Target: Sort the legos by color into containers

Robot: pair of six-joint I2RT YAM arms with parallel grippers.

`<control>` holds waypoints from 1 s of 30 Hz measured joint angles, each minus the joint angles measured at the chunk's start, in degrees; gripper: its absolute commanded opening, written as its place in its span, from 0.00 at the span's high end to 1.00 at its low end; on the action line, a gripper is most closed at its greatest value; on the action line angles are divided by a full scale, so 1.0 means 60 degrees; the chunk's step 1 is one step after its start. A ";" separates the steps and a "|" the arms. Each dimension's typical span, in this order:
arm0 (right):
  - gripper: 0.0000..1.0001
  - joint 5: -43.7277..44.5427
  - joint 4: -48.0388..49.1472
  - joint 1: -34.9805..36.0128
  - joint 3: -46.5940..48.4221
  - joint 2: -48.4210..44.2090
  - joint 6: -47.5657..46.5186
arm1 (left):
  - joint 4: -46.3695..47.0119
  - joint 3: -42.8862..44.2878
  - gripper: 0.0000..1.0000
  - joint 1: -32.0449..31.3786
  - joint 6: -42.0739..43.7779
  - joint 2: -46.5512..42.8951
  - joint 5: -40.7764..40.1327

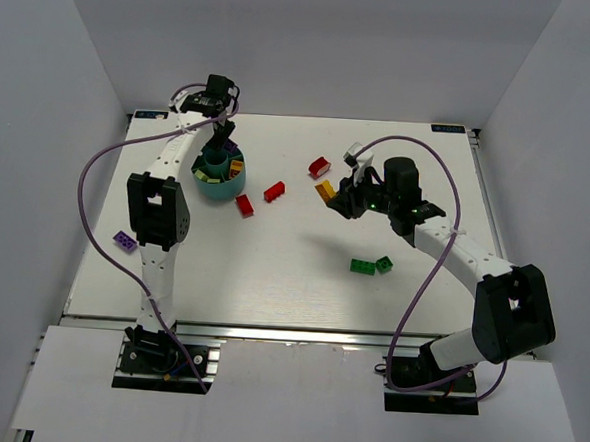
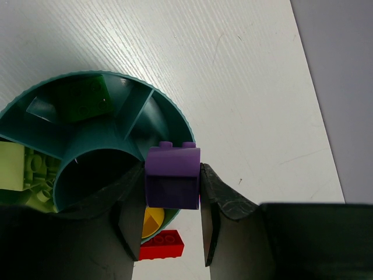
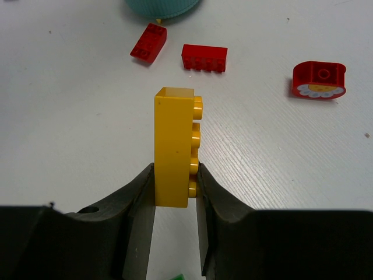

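The round teal cup (image 1: 218, 185) stands at the back left; in the left wrist view its rim (image 2: 173, 109) shows a flat green plate (image 2: 81, 98) in one compartment and light green bricks (image 2: 23, 172) in another. My left gripper (image 1: 220, 139) hangs over the cup, shut on a purple brick (image 2: 172, 195). My right gripper (image 1: 336, 200) is shut on a yellow brick (image 3: 172, 122) held upright above the table's middle. Red bricks (image 1: 274, 191) (image 1: 245, 205) lie right of the cup, and a curved red piece (image 1: 319, 165) lies farther right.
Two green bricks (image 1: 362, 266) (image 1: 384, 263) lie at centre right, in front of the right gripper. A purple brick (image 1: 124, 241) lies near the table's left edge, beside the left arm. White walls close in the table on the left, back and right.
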 measured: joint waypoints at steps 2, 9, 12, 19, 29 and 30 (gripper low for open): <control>1.00 -0.0004 0.0000 0.0000 0.0004 0.0000 0.0000 | 0.0004 0.0000 0.73 0.0000 0.0047 0.0000 0.0000; 1.00 0.0000 0.0007 0.0000 -0.0025 0.0000 0.0000 | 0.0007 0.0000 0.66 -0.0004 0.0135 0.0000 0.0000; 1.00 0.0000 0.0062 0.0000 -0.0138 -0.0022 0.0000 | 0.0007 0.0000 0.62 0.0000 0.0138 0.0000 0.0004; 1.00 0.0000 0.0073 -0.0004 -0.0211 -0.0062 0.0004 | 0.0007 0.0113 0.46 0.0000 0.0204 0.0000 0.0004; 1.00 -0.0007 0.0073 -0.0004 -0.0215 -0.0066 0.0004 | 0.0007 0.0321 0.41 0.0015 0.0277 -0.0004 -0.0004; 1.00 -0.0007 0.0073 -0.0004 -0.0215 -0.0066 0.0004 | 0.0011 0.0321 0.42 0.0015 0.0284 -0.0004 -0.0004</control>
